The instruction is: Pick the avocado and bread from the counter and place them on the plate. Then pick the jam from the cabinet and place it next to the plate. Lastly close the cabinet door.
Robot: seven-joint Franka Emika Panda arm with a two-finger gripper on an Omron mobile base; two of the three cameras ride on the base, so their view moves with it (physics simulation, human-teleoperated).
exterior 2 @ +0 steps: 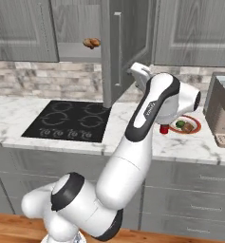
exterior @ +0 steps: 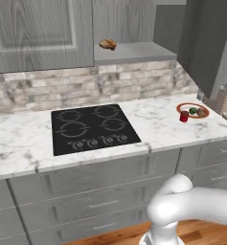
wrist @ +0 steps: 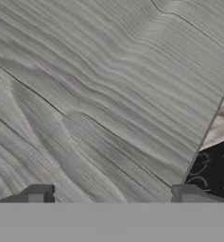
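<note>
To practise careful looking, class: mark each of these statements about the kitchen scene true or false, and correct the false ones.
1. The jam stands on the counter beside the plate. True.
2. The avocado lies on the cooktop. False: it lies on the plate.
3. The cabinet door is shut. False: it stands open.
4. A golden-brown pastry sits on the cabinet shelf. True.
5. The gripper is shut on the jam. False: its fingers stand wide apart, facing the door panel.
</note>
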